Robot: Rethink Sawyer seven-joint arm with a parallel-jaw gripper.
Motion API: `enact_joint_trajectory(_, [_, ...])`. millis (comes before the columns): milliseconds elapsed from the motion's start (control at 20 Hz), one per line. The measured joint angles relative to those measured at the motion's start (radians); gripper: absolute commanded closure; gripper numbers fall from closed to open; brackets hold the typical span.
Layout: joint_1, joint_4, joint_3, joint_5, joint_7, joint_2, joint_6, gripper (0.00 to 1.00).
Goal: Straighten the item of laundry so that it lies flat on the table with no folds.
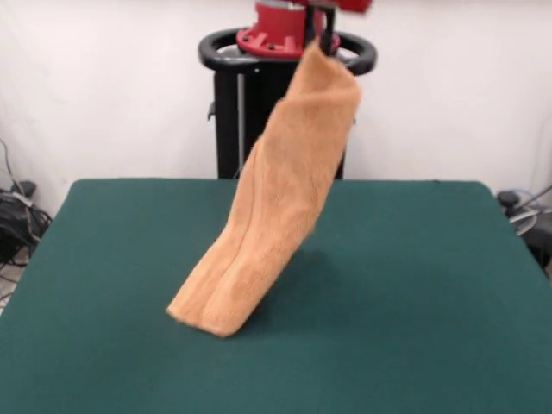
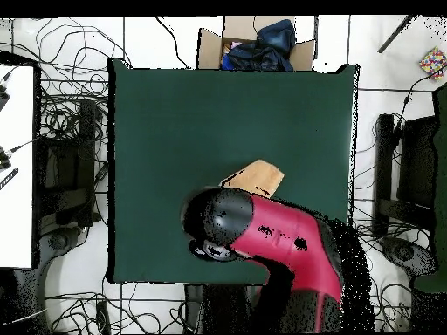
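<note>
From the front I see the small orange-tan terry cloth towel (image 1: 280, 203) hanging in a long, lengthwise-folded drape, its top corner pinched in the black gripper (image 1: 321, 41) at the top edge and its lower end resting on the large dark green felt-topped table (image 1: 414, 285), left of centre. From overhead, my red and black arm (image 2: 271, 240) covers most of the towel, so I see only a tan corner past the arm, near the table's middle; the gripper itself is hidden there.
</note>
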Motion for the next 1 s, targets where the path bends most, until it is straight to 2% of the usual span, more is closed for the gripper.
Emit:
enact_joint_trajectory(350, [-0.063, -0.023, -0.008, 0.02, 0.0, -0.129, 0.061, 1.0])
enact_joint_trajectory(1000, [-0.144, -0.103, -0.008, 0.02, 0.0, -0.256, 0.214, 1.0])
